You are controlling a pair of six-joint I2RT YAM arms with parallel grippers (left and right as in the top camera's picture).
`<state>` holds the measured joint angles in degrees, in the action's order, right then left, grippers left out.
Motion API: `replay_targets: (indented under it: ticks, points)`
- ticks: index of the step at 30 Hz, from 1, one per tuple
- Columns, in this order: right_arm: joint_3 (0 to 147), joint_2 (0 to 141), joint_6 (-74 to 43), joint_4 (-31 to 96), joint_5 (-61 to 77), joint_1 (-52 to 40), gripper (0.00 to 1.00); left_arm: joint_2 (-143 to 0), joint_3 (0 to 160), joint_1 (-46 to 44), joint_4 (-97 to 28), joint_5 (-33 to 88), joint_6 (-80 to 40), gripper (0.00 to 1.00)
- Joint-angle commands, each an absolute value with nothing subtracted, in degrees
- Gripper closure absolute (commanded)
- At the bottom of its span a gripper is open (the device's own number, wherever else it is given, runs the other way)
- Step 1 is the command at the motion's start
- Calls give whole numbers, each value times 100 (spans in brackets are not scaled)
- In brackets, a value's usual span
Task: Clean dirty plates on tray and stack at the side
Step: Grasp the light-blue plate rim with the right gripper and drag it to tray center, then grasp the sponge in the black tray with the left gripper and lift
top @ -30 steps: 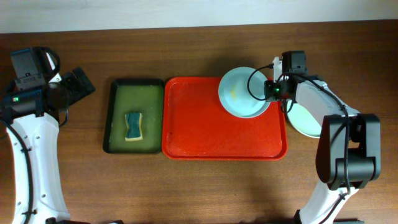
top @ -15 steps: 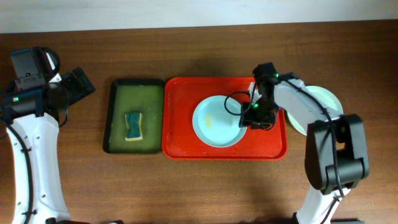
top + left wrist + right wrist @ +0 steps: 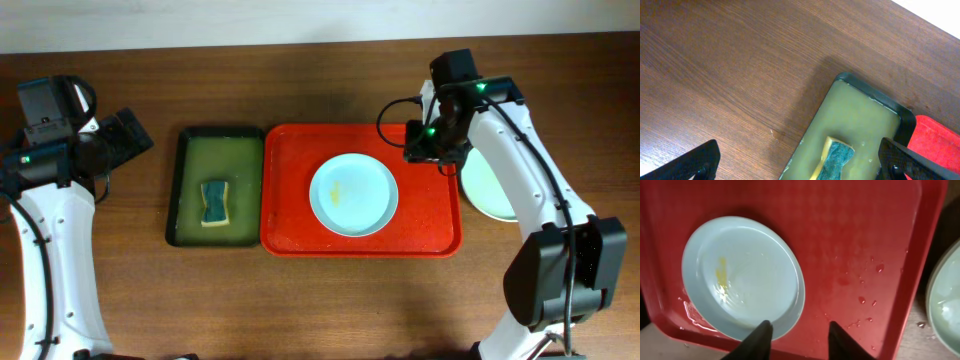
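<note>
The brown wooden table (image 3: 300,300) carries everything. On it, the large bright red rectangular plastic tray (image 3: 290,200) lies under the right jaws and reaches to their left. The smaller dark green tray (image 3: 190,160) sits ahead of the left jaws. The round pale blue plate (image 3: 353,194) rests flat near the middle of the red tray, just left of the right jaws, with a small yellow smudge (image 3: 721,272) on it. A pale mint green plate (image 3: 485,190) lies on the table to their right (partly hidden by the arm). A teal and yellow sponge (image 3: 214,202) lies in the green tray. The right jaws are released and empty, their black fingers (image 3: 762,332) apart above the blue plate's near rim. The left jaws are spread wide, grasping nothing.
</note>
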<state>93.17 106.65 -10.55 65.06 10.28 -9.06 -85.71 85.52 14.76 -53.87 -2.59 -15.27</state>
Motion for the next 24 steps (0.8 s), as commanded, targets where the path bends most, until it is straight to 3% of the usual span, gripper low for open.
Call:
replay_targets:
  ticks: [1, 6, 10, 13, 21, 22, 24]
  points:
    - [8711, 10645, -908, 5885, 764, -1205, 64, -8554, 8586, 1496, -5391, -279, -1584, 1]
    - [7955, 10656, -663, 5028, 694, -1236, 75, -8554, 8586, 1496, -5391, -281, -1584, 1]
    - [7485, 10768, -663, 4414, 683, -1236, 76, -8554, 8586, 1496, -5391, -281, -1584, 1]
    - [7478, 10973, -666, 4407, 709, -1238, 86, -8554, 8586, 1496, -5391, -279, -1584, 1]
    - [7234, 11113, -666, 4104, 1048, -1243, 85, -8554, 8586, 1496, -5391, -279, -1584, 1]
    - [7227, 11111, -668, 4088, 1050, -1243, 94, -8554, 8586, 1496, -5393, -279, -1584, 0]
    - [7231, 11111, -801, 4088, 1052, -1243, 96, -8554, 8586, 1496, -5393, -279, -1584, 1]
